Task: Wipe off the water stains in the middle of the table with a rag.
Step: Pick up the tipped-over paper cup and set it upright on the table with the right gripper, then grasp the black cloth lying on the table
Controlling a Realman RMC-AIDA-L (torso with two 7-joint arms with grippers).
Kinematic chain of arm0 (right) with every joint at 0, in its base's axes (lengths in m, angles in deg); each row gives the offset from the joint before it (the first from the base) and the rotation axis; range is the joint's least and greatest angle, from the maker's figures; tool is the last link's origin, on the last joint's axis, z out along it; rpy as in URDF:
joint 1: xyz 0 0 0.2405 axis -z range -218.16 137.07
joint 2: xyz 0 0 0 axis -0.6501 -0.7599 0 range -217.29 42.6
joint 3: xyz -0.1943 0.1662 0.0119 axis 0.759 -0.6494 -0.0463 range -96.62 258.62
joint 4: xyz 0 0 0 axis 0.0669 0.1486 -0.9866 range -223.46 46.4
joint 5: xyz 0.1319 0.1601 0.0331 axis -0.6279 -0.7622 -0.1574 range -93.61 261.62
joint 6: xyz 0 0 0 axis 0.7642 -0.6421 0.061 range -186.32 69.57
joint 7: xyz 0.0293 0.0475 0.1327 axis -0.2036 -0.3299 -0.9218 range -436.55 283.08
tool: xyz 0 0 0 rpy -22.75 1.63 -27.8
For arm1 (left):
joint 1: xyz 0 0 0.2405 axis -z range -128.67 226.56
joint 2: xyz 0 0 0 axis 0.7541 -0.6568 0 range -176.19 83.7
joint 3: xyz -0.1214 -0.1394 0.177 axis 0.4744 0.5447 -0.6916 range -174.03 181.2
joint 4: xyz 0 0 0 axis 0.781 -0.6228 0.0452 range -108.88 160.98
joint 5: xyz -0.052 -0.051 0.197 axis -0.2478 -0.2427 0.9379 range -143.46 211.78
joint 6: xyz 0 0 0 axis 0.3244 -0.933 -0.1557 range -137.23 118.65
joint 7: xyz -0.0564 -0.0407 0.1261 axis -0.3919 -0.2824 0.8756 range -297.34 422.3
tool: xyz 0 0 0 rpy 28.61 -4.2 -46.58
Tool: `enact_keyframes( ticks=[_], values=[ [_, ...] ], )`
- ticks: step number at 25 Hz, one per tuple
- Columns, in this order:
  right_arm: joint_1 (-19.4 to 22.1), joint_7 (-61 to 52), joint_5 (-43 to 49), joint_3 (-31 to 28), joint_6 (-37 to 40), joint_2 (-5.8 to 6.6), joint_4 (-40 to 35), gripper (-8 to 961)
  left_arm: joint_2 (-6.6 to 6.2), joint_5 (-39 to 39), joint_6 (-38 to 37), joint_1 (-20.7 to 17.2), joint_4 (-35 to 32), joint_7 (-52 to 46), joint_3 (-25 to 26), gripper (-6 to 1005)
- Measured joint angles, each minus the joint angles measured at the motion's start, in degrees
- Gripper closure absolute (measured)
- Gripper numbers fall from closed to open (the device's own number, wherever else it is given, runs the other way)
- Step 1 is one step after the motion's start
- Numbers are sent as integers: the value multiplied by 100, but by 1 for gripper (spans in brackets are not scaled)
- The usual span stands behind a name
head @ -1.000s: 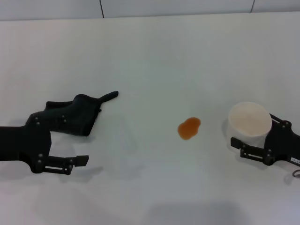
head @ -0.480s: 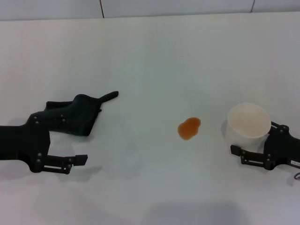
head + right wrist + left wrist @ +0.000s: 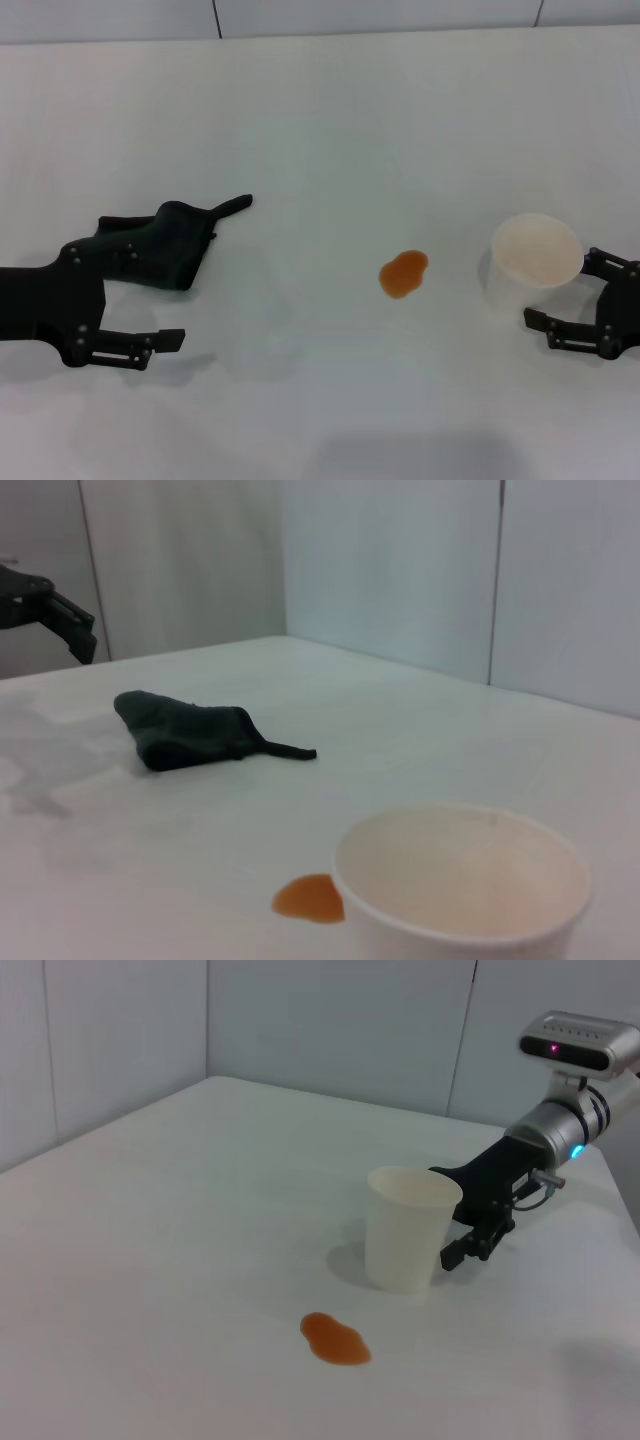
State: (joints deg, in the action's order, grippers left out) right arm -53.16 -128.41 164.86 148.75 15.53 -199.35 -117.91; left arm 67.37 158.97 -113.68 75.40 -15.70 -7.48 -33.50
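Observation:
The water stain [image 3: 403, 273] is a small orange-brown two-lobed blotch in the middle of the white table [image 3: 330, 120]; it also shows in the left wrist view [image 3: 336, 1339] and the right wrist view [image 3: 310, 898]. The dark rag [image 3: 165, 245] lies flat at the left, its pointed tab toward the stain; the right wrist view [image 3: 190, 735] shows it too. My left gripper [image 3: 165, 295] is open beside the rag, its far finger at the rag's near edge. My right gripper [image 3: 560, 290] is open and empty, just right of the cup.
A white paper cup [image 3: 537, 255] stands upright right of the stain, also in the left wrist view [image 3: 410, 1225] and close in the right wrist view [image 3: 460, 880]. Grey wall panels [image 3: 400, 15] run behind the table's far edge.
My right gripper has let go of the paper cup and drawn back to the right. The cup stays standing. The left gripper and rag have barely moved.

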Motion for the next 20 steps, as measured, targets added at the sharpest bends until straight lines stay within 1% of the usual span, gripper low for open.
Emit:
enact_keyframes(
  ticks=[2, 3, 4, 5, 7, 8, 10, 15, 16, 20],
  values=[
    [8, -82, 38, -1, -13, 19, -49, 80, -5, 0, 0, 0, 0, 0, 0, 119],
    [17, -212, 115, -5, -30, 51, -131, 80, -7, 0, 0, 0, 0, 0, 0, 119],
    [17, -212, 115, -5, -30, 51, -131, 80, -9, 0, -1, 0, 0, 0, 3, 119],
    [54, -461, 340, -8, -37, 88, -365, 80, -9, 0, -1, 0, 0, 0, 4, 120],
    [105, -703, 647, -55, -35, 94, -659, 80, -12, 0, -1, 0, 0, 0, 7, 120],
    [126, -992, 1012, -191, 8, 88, -906, 80, -14, 0, -2, 0, 0, -2, 7, 120],
    [119, -1231, 1278, -335, 107, 86, -1054, 80, -23, 0, -2, 0, 0, -14, 8, 120],
    [55, -1863, 1936, -782, 621, 107, -1528, 80, -50, 0, -1, 7, -5, -51, 56, 121],
    [42, -2088, 2191, -929, 821, 114, -1772, 80, -62, 0, -1, 13, -8, -62, 75, 121],
    [-79, -2678, 2809, -1295, 1374, 118, -2307, 80, -111, 0, -3, 28, -18, -143, 81, 122]
  ],
)
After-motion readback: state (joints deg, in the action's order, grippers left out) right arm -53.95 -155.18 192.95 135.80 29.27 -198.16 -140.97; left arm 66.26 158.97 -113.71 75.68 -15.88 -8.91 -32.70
